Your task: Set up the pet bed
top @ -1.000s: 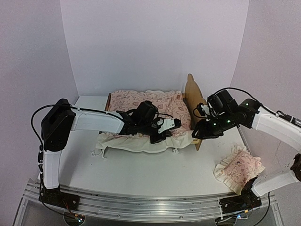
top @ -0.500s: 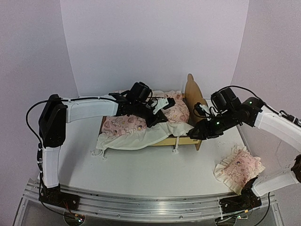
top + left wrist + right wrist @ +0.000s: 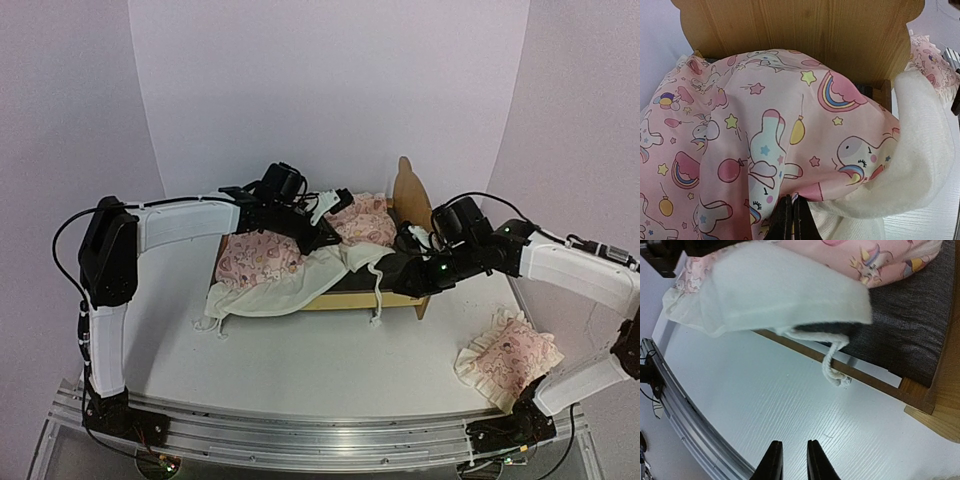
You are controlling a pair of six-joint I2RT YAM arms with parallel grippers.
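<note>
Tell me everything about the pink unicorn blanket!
The pink blanket is printed with unicorns, rainbows, stars and balloons, with a fluffy white underside and cream ruffled edge. It lies bunched up on the pet bed, leaving part of the dark base bare, and one end droops over the front rail. A white cord dangles from it. The left pincer is shut on a fold.
</note>
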